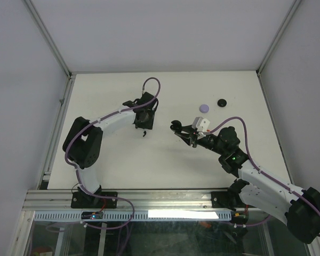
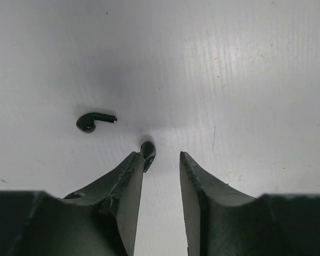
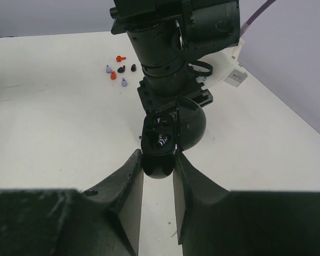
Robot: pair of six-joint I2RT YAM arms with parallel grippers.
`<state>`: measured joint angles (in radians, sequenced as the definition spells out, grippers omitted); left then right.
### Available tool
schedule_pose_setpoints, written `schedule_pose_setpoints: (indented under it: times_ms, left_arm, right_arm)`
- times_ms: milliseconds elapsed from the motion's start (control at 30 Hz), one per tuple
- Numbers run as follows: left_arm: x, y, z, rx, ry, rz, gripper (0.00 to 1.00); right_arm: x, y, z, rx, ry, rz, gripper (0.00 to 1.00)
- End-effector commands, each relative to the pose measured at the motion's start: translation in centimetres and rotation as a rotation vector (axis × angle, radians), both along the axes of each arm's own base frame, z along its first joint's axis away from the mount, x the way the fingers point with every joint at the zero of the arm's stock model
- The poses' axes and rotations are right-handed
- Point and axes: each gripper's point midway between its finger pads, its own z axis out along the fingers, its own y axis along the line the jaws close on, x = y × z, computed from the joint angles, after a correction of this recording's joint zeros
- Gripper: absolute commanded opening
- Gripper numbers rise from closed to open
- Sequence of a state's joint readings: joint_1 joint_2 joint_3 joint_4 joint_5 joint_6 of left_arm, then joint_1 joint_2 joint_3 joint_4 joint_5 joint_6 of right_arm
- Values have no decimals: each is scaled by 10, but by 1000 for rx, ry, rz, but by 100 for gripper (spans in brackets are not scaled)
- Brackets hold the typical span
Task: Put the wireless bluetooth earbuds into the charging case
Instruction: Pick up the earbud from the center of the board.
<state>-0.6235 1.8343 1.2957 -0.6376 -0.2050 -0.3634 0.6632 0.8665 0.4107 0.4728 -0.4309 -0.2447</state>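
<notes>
Two black earbuds lie on the white table near my left gripper. In the left wrist view one earbud lies to the left, apart from the fingers. The other earbud sits right at the tip of my left finger. My left gripper is open and points down at the table. My right gripper is shut on the black charging case. The case's lid is open and its sockets face the camera. In the top view the case is held a little to the right of the left gripper.
A purple disc and a black disc lie at the back right of the table. Several small orange, purple and black earbuds lie beyond the left arm. Metal frame rails run along the table edges.
</notes>
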Motion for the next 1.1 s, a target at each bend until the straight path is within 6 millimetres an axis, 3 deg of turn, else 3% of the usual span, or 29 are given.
schedule_pose_setpoints:
  times_ms: [0, 200, 667, 1067]
  left_arm:
    - [14, -12, 12, -52, -11, -47, 32]
    - [12, 3, 4, 8, 41, -25, 32]
    - [10, -1, -17, 24, 105, -55, 29]
    - [4, 4, -23, 41, 134, -62, 18]
  right_arm:
    - [2, 1, 23, 50, -46, -2, 0]
    - [0, 4, 23, 47, -37, 18, 0]
    - [-2, 3, 19, 49, -25, 21, 0]
    - [2, 0, 20, 36, -33, -2, 0]
